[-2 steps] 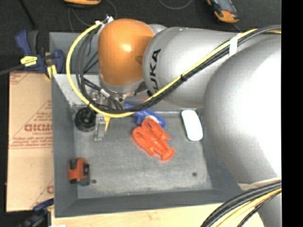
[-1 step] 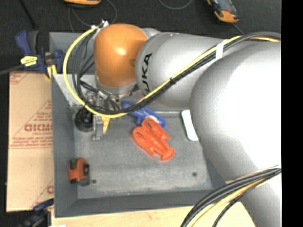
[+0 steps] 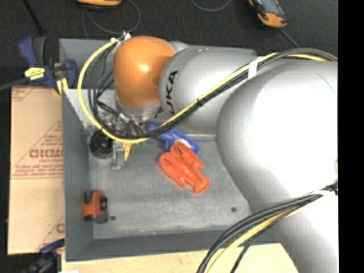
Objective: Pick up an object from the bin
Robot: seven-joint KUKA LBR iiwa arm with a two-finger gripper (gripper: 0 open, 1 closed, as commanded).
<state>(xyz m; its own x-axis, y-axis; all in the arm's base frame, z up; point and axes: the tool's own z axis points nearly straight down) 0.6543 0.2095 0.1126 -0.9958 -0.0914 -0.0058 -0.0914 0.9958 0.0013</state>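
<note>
— Where are the fingers (image 3: 118, 155) found?
— Low near the bin's (image 3: 74, 175) left wall, just beside a black round thing (image 3: 101, 145). How far they are opened cannot be told.
— What room is left?
— An orange toy lobster (image 3: 183, 168) is laid mid-floor, with a blue piece (image 3: 177, 139) just beyond it. A small orange-and-black tool (image 3: 94, 205) is set by the near left corner. Bare floor is seen between.

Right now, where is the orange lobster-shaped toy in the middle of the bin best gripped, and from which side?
Probably its middle, from straight above, closing across its width: the orange lobster toy lies flat on the bin floor, slanting upper left to lower right, with bare floor along both long sides. Avoid its upper end, where a blue thing touches it.
</note>
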